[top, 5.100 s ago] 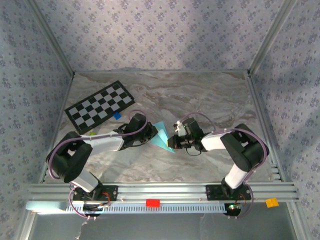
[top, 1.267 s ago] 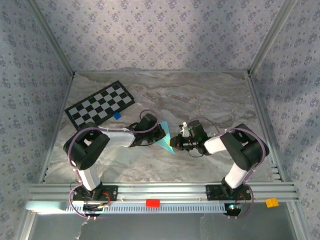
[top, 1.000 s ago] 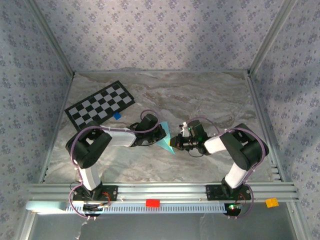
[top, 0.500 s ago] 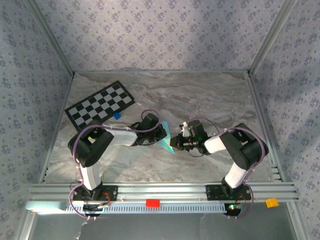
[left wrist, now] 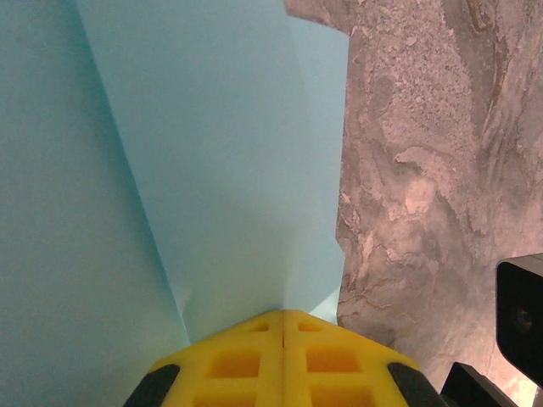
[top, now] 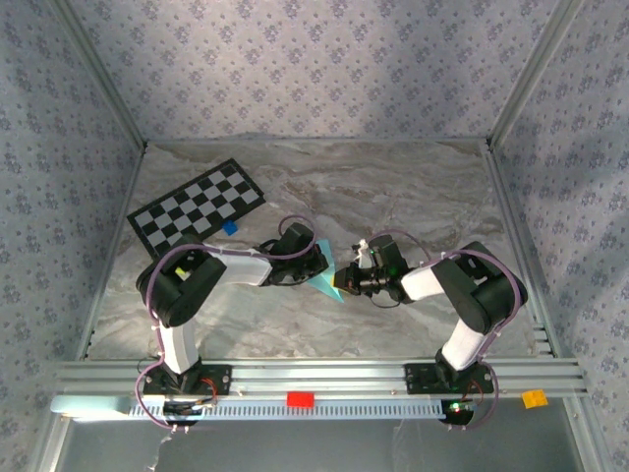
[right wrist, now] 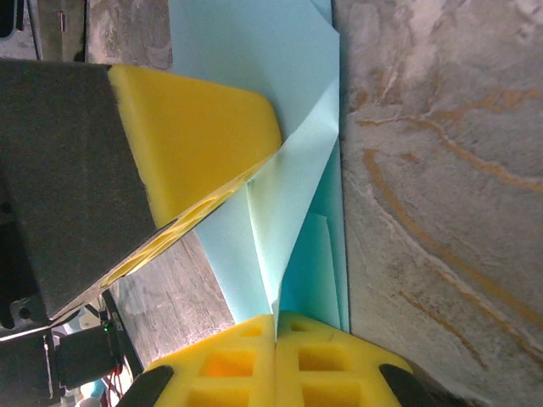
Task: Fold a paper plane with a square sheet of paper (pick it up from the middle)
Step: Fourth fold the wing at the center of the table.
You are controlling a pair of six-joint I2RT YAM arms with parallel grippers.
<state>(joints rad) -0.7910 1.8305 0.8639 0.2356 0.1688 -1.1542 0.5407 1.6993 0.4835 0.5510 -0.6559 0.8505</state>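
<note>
Both jaws, left and right, clenched on folded paper sheet (top: pixel 327 284) held between them.

No legible text or labels anywhere

We're peering into a robot lab test cell: patterned panel walls (top: pixel 314 69), a marbled tabletop (top: pixel 413 187), an aluminium mounting rail (top: pixel 324 375), and a checkerboard card (top: pixel 197 208) lying flat.

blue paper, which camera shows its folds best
Right wrist: the blue paper sits close up, its folded layers overlapping and running into the shut right gripper. Left wrist shows broad flat panels with one crease. Top external shows it as a small distant triangle.
</note>
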